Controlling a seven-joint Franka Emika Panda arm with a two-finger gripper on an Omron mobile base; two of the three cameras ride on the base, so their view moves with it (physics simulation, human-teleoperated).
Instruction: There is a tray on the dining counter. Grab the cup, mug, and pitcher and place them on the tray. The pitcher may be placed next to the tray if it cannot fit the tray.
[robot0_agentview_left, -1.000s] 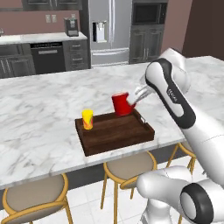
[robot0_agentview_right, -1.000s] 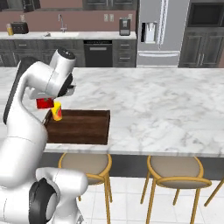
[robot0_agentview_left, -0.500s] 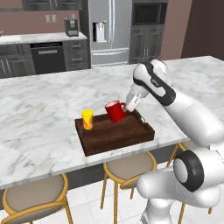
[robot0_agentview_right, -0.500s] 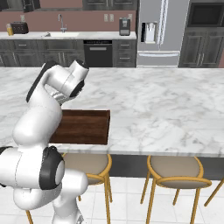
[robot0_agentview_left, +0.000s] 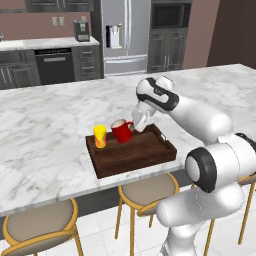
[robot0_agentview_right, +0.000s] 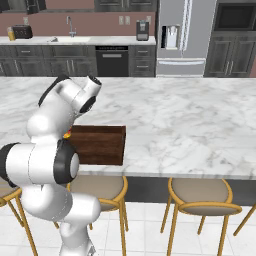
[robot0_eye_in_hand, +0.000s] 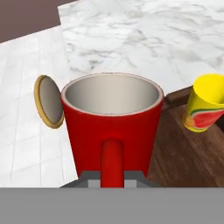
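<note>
One marble dining counter (robot0_agentview_left: 45, 125) carries the whole setup, with the dark wooden tray (robot0_agentview_left: 135, 152) lying near its front edge, long axis running along the counter. Robot arm reaches over the tray from its right end. Red mug (robot0_agentview_left: 120, 131) sits at the tray's back left, tilted left toward the yellow cup; whether its base already touches the tray floor cannot be told. Gripper (robot0_agentview_left: 136, 125) is at the mug's right side, on the handle side: in the hand view the mug (robot0_eye_in_hand: 112, 127) fills the centre with its handle pointing straight back at the fingers, so the gripper appears clamped on the handle. Yellow cup (robot0_agentview_left: 100, 136) stands upright on the tray just left of the mug, near but apart. Judgement: the release turns on that small gap. Lowering straight down and backing off to the right, away from the cup, should keep both standing.
</note>
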